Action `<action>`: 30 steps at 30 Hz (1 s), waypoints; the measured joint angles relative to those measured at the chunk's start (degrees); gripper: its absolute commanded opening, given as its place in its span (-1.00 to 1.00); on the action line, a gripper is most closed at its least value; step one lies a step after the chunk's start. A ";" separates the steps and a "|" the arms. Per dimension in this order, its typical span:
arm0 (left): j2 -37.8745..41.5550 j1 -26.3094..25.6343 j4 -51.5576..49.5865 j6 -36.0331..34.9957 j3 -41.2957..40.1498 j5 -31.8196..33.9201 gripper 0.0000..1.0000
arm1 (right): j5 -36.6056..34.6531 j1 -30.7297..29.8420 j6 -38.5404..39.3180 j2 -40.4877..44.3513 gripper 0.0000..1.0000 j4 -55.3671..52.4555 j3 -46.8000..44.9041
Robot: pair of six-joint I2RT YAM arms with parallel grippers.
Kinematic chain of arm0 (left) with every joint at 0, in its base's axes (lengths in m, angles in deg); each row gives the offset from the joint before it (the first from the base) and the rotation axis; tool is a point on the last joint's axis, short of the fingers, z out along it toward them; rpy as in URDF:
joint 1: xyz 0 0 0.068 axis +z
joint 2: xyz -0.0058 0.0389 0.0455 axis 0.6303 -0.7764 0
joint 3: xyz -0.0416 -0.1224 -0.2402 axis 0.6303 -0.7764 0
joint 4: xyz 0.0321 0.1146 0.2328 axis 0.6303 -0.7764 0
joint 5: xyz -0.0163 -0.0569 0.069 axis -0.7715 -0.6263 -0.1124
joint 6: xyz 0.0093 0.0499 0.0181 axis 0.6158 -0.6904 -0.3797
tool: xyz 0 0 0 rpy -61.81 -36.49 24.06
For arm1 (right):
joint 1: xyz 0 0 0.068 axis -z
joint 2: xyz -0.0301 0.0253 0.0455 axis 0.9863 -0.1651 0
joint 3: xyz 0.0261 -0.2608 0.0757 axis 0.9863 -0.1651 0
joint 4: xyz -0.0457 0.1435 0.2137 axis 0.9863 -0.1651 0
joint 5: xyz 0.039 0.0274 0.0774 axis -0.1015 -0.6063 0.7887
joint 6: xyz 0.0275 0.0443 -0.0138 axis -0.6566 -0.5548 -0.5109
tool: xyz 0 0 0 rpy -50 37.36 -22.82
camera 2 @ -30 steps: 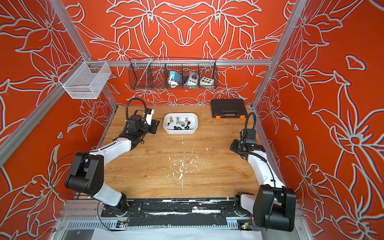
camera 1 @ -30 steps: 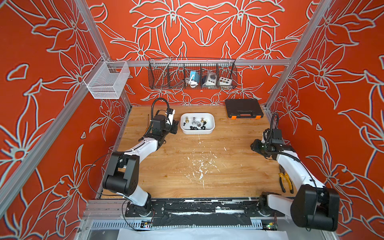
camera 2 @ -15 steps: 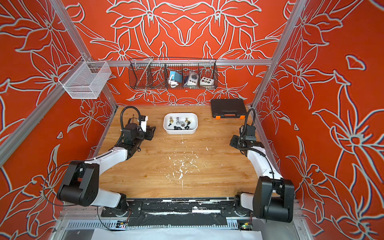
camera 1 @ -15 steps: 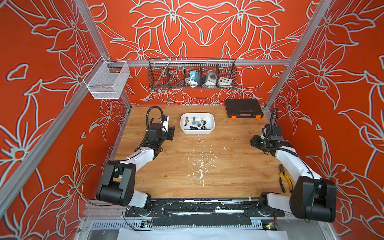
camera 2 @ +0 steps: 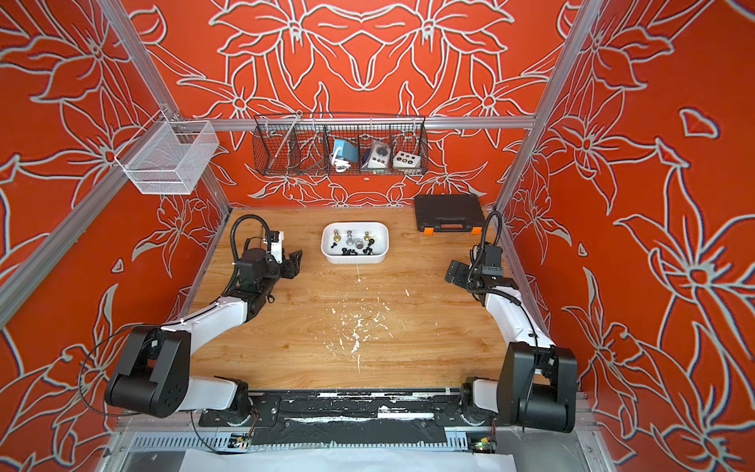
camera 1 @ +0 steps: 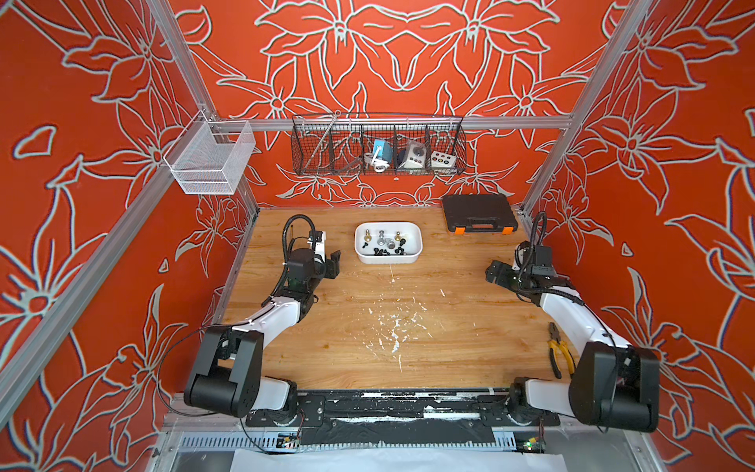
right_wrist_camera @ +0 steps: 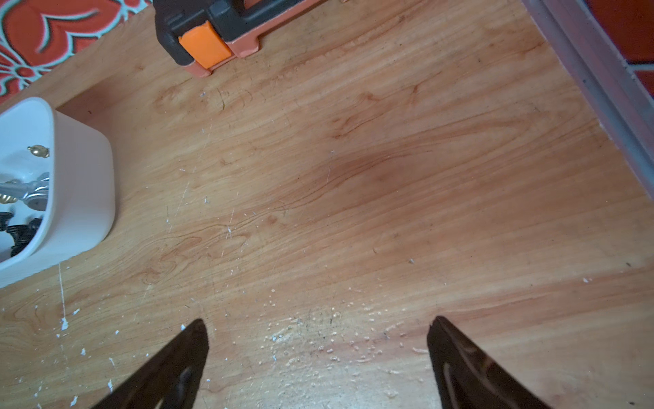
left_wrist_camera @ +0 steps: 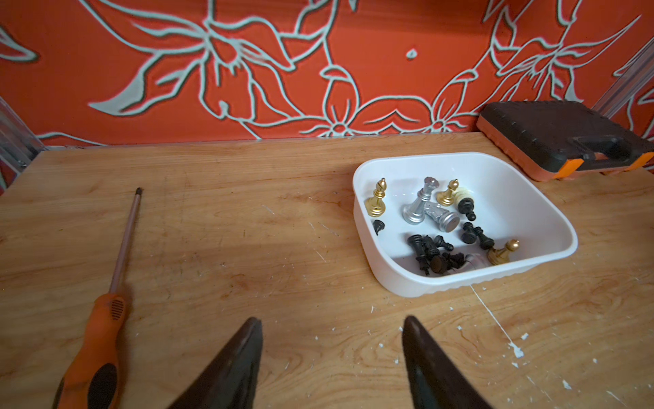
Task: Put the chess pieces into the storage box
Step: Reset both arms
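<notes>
The white storage box point(camera 1: 414, 239) point(camera 2: 382, 241) stands at the back middle of the wooden table. Inside it lie several chess pieces point(left_wrist_camera: 419, 207) point(camera 1: 384, 247): small black ones, gold ones, silver ones and one cream. None shows on the table outside the box. My left gripper point(camera 1: 335, 263) point(left_wrist_camera: 331, 320) is open and empty, just left of the box and nearer the front. My right gripper point(camera 1: 496, 274) point(right_wrist_camera: 318, 322) is open wide over bare wood near the right wall. In the right wrist view the box's wall point(right_wrist_camera: 85, 184) is off to one side.
An orange-handled screwdriver point(left_wrist_camera: 102, 318) lies beside the left gripper. A black case with orange latches point(camera 1: 478, 212) point(right_wrist_camera: 198, 32) sits at the back right. Yellow-handled pliers point(camera 1: 557, 355) lie by the right arm. Wire baskets point(camera 1: 378, 147) point(camera 1: 210, 157) hang on the walls.
Both grippers have opened wider. The left arm has drawn back from the box toward the front, and the right arm has shifted only slightly.
</notes>
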 measured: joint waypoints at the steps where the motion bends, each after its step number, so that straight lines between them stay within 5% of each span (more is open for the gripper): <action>1: 0.35 0.11 0.42 0.11 -0.57 0.46 0.96 | 0.00 0.00 0.02 -0.44 0.98 0.31 0.07; 7: 2.25 0.59 3.21 0.17 -5.20 3.65 0.96 | -0.66 0.00 1.81 -2.82 0.98 3.72 0.15; 14: 2.82 0.92 9.40 -0.31 -10.88 8.33 0.96 | -2.32 -1.18 7.48 -2.45 0.98 19.58 -7.96; 30: 6.78 1.68 17.97 0.59 -20.96 14.23 0.96 | -6.45 -2.84 13.22 1.99 0.97 30.32 -16.11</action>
